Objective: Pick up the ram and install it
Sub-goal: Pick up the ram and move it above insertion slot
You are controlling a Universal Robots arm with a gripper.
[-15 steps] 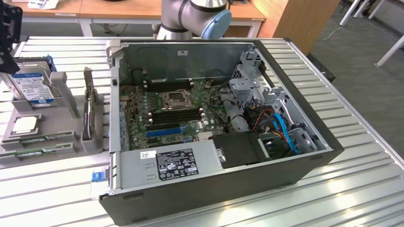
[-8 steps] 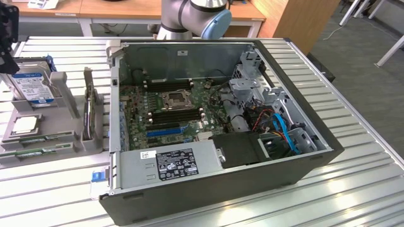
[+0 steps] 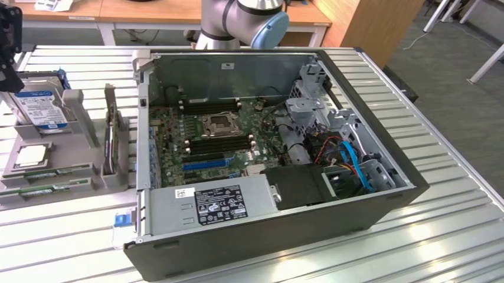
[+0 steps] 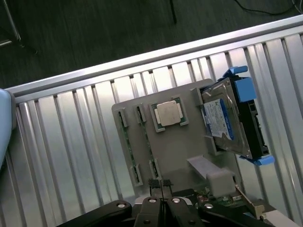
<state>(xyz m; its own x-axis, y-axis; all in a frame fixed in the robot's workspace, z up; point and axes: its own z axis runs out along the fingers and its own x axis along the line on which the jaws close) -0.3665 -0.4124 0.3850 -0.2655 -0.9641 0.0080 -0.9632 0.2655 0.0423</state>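
- Slatted metal table [image 3: 441,194] carries an open computer case [image 3: 370,206] lying on its side, with desks and floor behind it.
- Inside the case, the motherboard [image 3: 236,132] faces up. The long black memory slots [image 3: 216,144] beside the processor socket look empty, so nothing has been installed.
- At the exterior view's left, a grey holder tray [image 3: 79,106] sits just beside the case.
- The ram [image 3: 49,172] lies in a cradle along the tray's front edge, a thin green stick, with a second stick [image 3: 43,190] parallel and just beside it.
- The same tray holds a hard drive [image 4: 222,118] with a blue-white label, a processor chip [image 4: 168,113] and an upright expansion card [image 3: 114,141].
- In the wrist view, the gripper [image 4: 161,183] hangs above the tray near the ends of the ram cradles. Its fingertips are pressed together and, as far as I can judge, hold nothing.
- Progress: very early. The ram rests untouched in its cradle; both the pickup and the seating in a slot remain to be done.
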